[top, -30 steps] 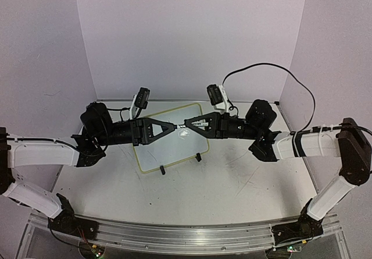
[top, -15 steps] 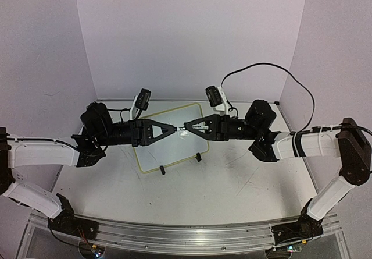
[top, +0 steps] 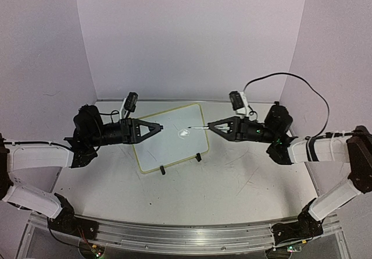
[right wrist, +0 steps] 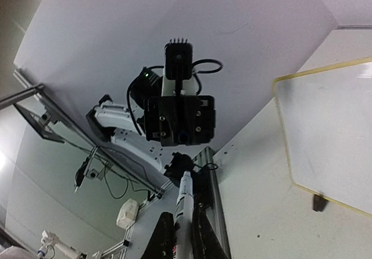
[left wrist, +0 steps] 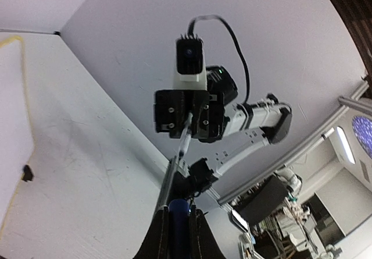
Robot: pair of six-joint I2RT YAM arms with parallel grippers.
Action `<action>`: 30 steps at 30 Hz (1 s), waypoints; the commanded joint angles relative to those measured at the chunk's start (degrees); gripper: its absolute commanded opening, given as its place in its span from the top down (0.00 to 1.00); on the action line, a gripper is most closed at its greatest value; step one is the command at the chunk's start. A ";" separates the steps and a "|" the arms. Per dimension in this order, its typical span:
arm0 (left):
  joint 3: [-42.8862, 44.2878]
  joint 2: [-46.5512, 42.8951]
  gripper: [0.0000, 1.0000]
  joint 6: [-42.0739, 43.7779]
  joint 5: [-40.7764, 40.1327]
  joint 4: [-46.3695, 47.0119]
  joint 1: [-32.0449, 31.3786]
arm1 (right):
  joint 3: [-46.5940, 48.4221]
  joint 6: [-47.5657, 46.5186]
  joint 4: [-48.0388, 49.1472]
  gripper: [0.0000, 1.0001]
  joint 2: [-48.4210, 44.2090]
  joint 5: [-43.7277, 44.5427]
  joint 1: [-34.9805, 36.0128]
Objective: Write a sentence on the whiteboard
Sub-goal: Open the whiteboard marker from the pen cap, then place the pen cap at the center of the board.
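The two arms have drawn apart. A second ago their tips met nose to nose over the board, and now there is a clear gap between them, each arm pulled back toward its own side. The left claw [top: 160, 127] is closed on a small blue cap [left wrist: 179, 209]. The right claw [top: 210, 127] is clamped on a slim white marker [top: 200, 128], gripped by its rear end so the writing end sticks out toward the left arm, roughly level.

The small rectangular whiteboard with a pale yellow-green frame [top: 168, 145] lies on the white surface [top: 232, 183] between the arms, toward the back wall. Its two black clip feet [top: 163, 170] sit on the near edge. The marker's end hangs above the board's right-hand part, not touching it. There is a small bright patch of glare on the board below the tip.

What worries me from here:

- **Grip on the marker:** it is held far back, so pressing the tip down could swing it in the claw or push it backward, leaving faint or wandering strokes.
- **Loose board:** nothing pins the whiteboard, so sideways strokes may drag or rotate it on the surface, most of all near a corner.
- **Occupied left claw:** it is busy with the cap. It cannot steady the board unless it lets go, and a cap dropped over the board could land in the writing area.
- **Pen angle:** the pen must tilt down a good way first, and too steep a descent would jam the tip.
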 commanded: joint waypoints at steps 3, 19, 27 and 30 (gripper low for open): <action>-2.05 -8.84 1.00 0.83 2.23 -8.35 9.52 | -8.46 3.45 2.90 1.00 -13.38 -4.78 -16.49; 3.62 -14.96 1.00 0.87 -61.03 -70.69 10.52 | 3.09 -26.67 -40.01 1.00 -19.14 15.12 -15.93; 1.41 -1.39 1.00 4.07 -54.37 -62.81 12.77 | 1.98 -26.45 -38.87 1.00 -20.00 14.42 -15.62; -5.82 -1.41 1.00 2.49 -42.16 -51.77 16.84 | 1.37 -26.04 -38.64 1.00 -19.52 14.48 -15.59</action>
